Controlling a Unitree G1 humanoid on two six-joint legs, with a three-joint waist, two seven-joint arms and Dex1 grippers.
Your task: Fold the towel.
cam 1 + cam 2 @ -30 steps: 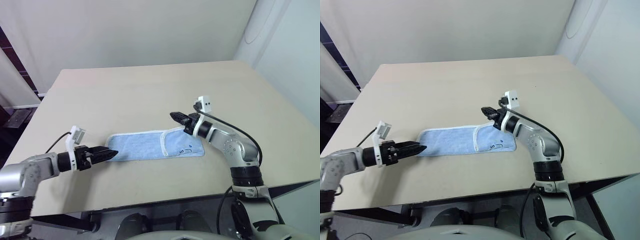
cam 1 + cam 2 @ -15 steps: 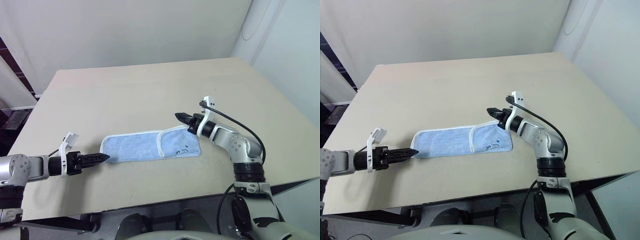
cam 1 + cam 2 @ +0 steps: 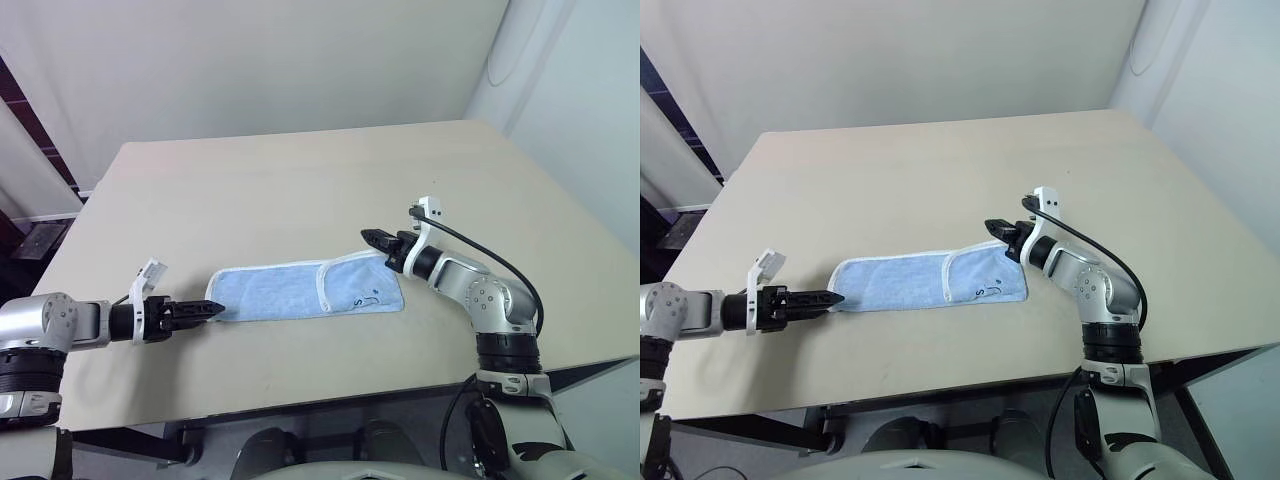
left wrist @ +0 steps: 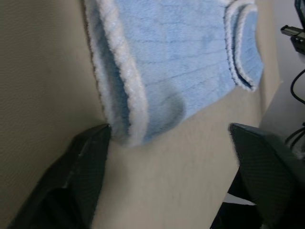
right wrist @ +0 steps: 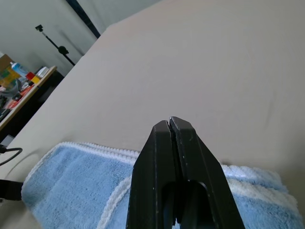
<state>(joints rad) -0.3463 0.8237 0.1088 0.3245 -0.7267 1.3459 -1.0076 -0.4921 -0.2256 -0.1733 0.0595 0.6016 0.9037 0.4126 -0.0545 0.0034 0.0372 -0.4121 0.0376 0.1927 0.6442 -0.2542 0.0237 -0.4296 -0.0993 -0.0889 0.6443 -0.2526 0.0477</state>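
The light blue towel [image 3: 290, 292] lies as a long strip near the table's front, its right end folded back over itself, with a dark mark [image 3: 371, 297] on that flap. My left gripper [image 3: 212, 309] lies low on the table at the towel's left corner. In the left wrist view its fingers [image 4: 81, 171] stand apart, open, with the white-edged corner [image 4: 128, 119] between them. My right gripper [image 3: 370, 236] hovers just above the far edge of the towel's right end, shut with nothing in it; its fingertips [image 5: 169, 123] press together.
The beige table [image 3: 300, 190] stretches well beyond the towel toward the wall. Its front edge [image 3: 300, 402] runs close below the towel. Past the table's left side stand a tripod [image 5: 52, 43] and a cluttered desk [image 5: 19, 86].
My left gripper has sunk to the table and rolled, now level at the towel's left corner. My right gripper has shifted a little right along the towel's far edge. The towel lies unchanged.
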